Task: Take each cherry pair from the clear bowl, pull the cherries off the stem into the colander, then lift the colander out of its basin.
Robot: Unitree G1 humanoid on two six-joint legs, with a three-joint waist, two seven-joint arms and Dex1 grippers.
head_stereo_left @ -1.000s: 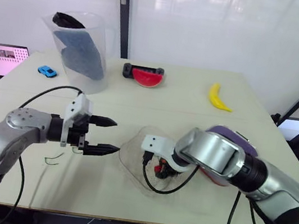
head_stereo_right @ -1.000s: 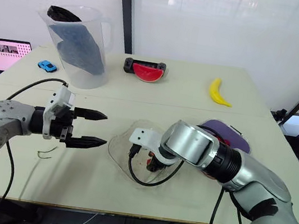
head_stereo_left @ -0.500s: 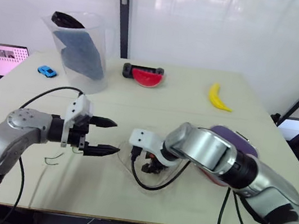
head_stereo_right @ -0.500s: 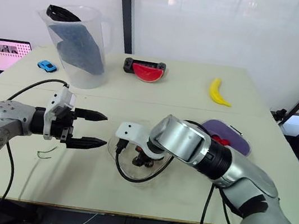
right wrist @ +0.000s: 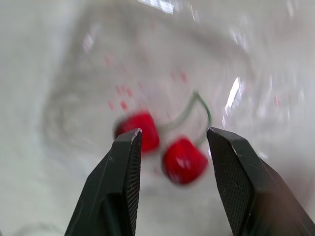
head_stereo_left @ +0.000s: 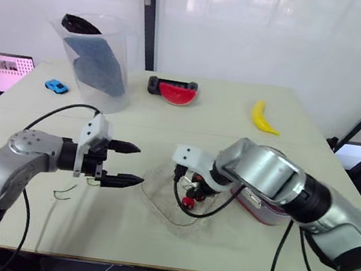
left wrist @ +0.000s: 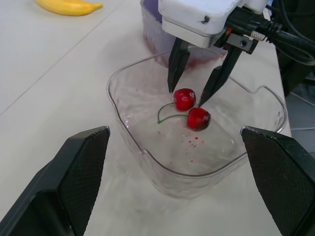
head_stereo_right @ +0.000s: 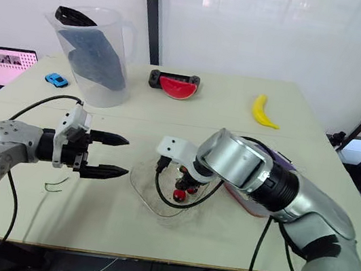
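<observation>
The clear bowl [head_stereo_left: 172, 206] sits on the table in front of me, and a red cherry pair [left wrist: 191, 109] on one green stem lies on its floor. My right gripper [right wrist: 173, 132] reaches down into the bowl, open, with its fingertips [left wrist: 173, 83] on either side of one cherry and just above it. My left gripper [head_stereo_left: 139, 165] hovers open and empty a short way left of the bowl, pointing at it. The purple basin [left wrist: 150, 29] stands just right of the bowl behind my right arm, and the colander's red rim [head_stereo_left: 257, 209] shows under the forearm.
A tall clear pitcher [head_stereo_left: 96, 60] with dark cloth inside stands at the back left. Nearby are a blue toy car [head_stereo_left: 56, 86] and a laptop [head_stereo_left: 1, 71]. A watermelon slice [head_stereo_left: 178, 94] and a banana [head_stereo_left: 263, 118] lie at the back. A loose green stem [head_stereo_left: 63, 192] lies near my left arm.
My right gripper swung left inside the bowl, then came back to the right over the cherry pair. The bowl shifted slightly with it. The left arm stayed still.
</observation>
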